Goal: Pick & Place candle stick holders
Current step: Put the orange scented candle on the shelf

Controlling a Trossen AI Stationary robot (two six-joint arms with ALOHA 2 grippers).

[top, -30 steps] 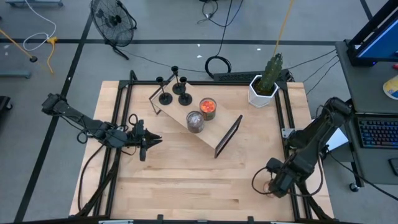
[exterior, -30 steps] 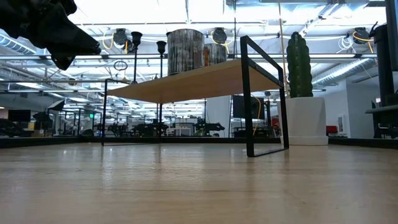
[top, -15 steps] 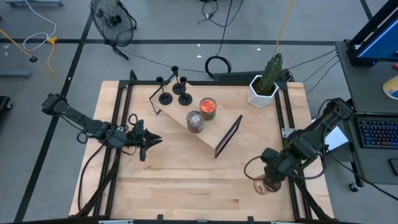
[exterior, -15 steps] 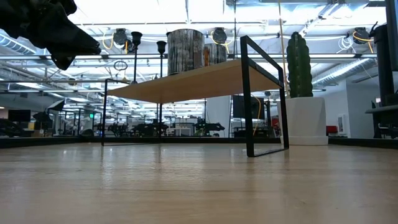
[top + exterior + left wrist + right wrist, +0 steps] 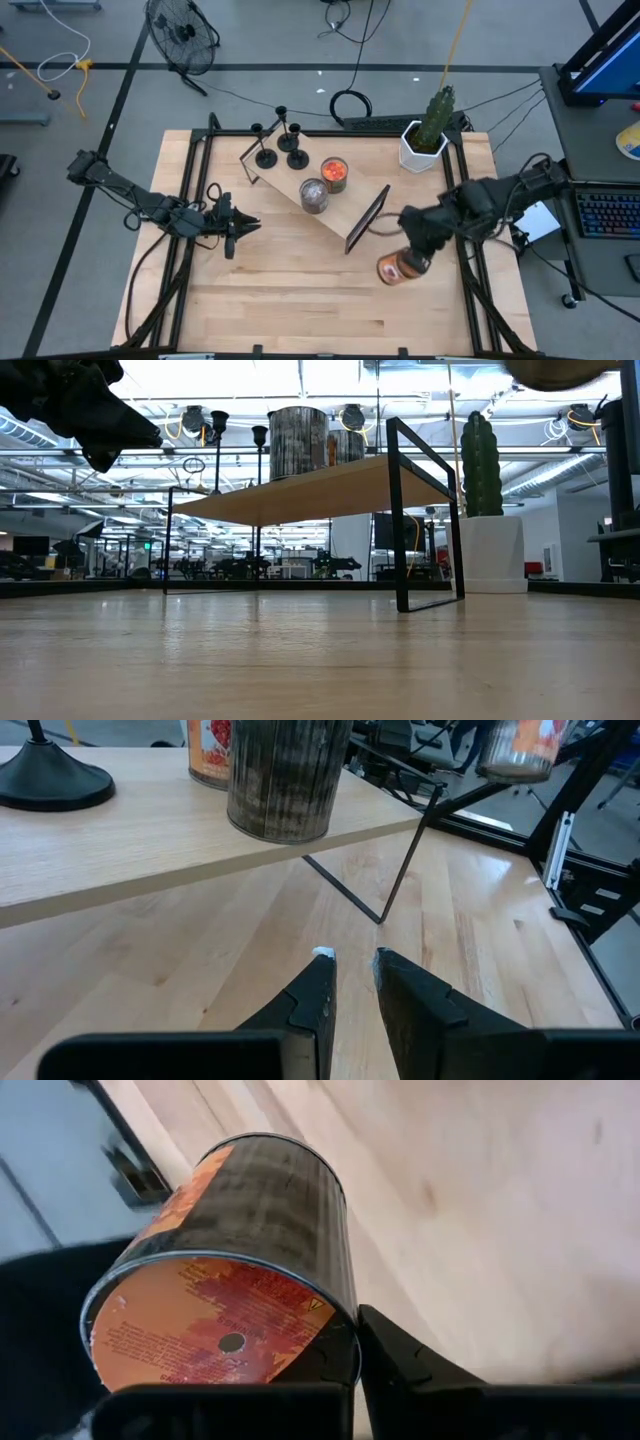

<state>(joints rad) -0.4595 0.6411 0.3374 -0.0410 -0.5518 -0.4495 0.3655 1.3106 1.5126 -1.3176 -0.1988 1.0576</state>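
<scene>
While your right gripper [image 5: 400, 266] is clamping an orange-labelled dark tin can [image 5: 393, 268] over the table's right side, your left gripper [image 5: 243, 227], fingers nearly closed and empty, is hovering near the left edge; three black metal candle stick holders [image 5: 278, 142] are standing at the raised wooden shelf's [image 5: 340, 218] far end.

Light was bright and even, coming from overhead. In the low view the ceiling lights [image 5: 300, 380] glared white, turning the left gripper [image 5: 75, 410] into a dark shape against them. A blurred form sat at the top right corner. The table [image 5: 300, 290] showed only soft shadows. The can [image 5: 225, 1300] was sharp in the right wrist view, the wood beyond it washed out.
</scene>
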